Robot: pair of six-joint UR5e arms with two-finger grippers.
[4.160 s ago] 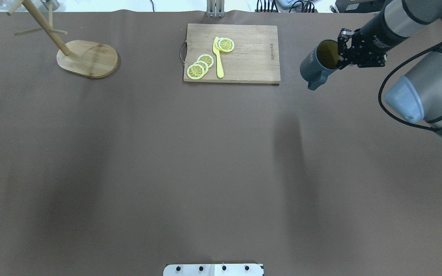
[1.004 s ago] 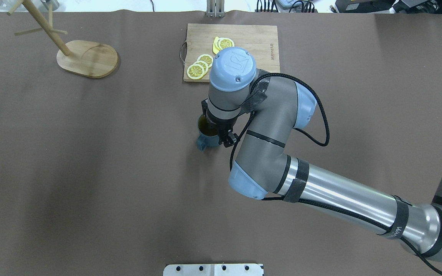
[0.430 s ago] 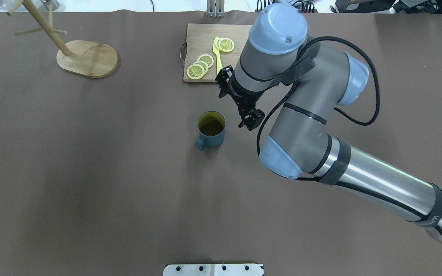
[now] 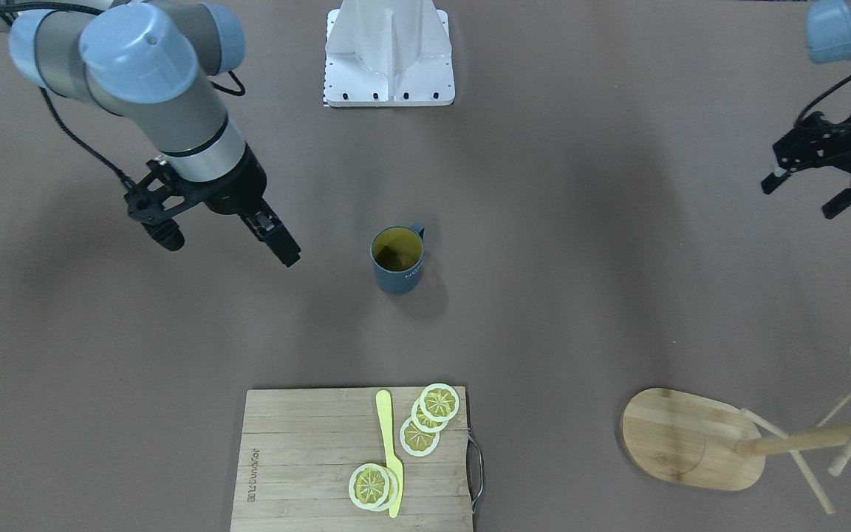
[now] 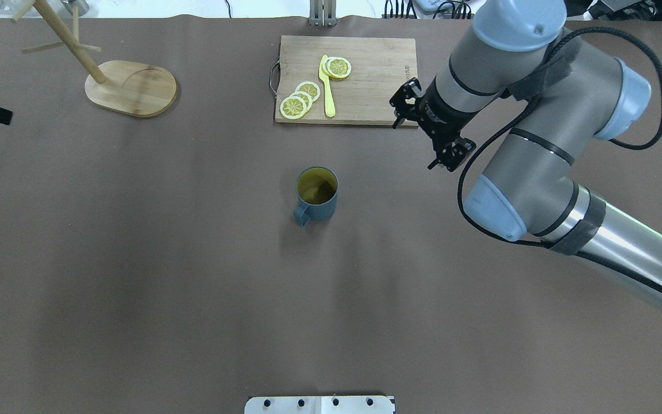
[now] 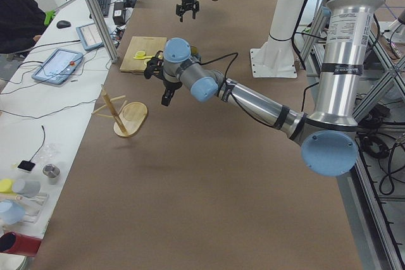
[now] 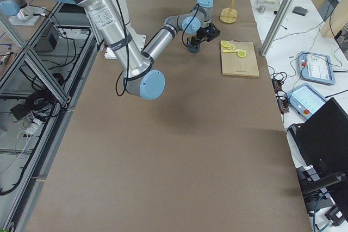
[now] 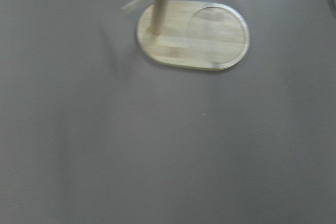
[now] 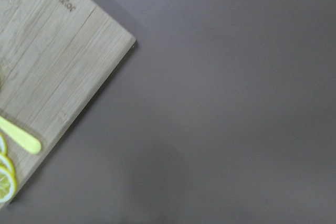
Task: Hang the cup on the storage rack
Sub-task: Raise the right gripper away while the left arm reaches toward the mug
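— Where did the cup [image 5: 316, 194] sit?
— Upright at the middle of the table [image 5: 193, 287], well apart from the storage rack [image 5: 130, 89].
— Your hands?
— I saw my right hand [image 4: 227, 250] spread wide and empty, my left hand [image 4: 798, 201] too.

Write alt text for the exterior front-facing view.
A teal cup stands upright, centred, held by neither gripper. The open right gripper hangs at view left, the open left gripper at far view right; the storage rack and a cutting board sit nearer the camera.
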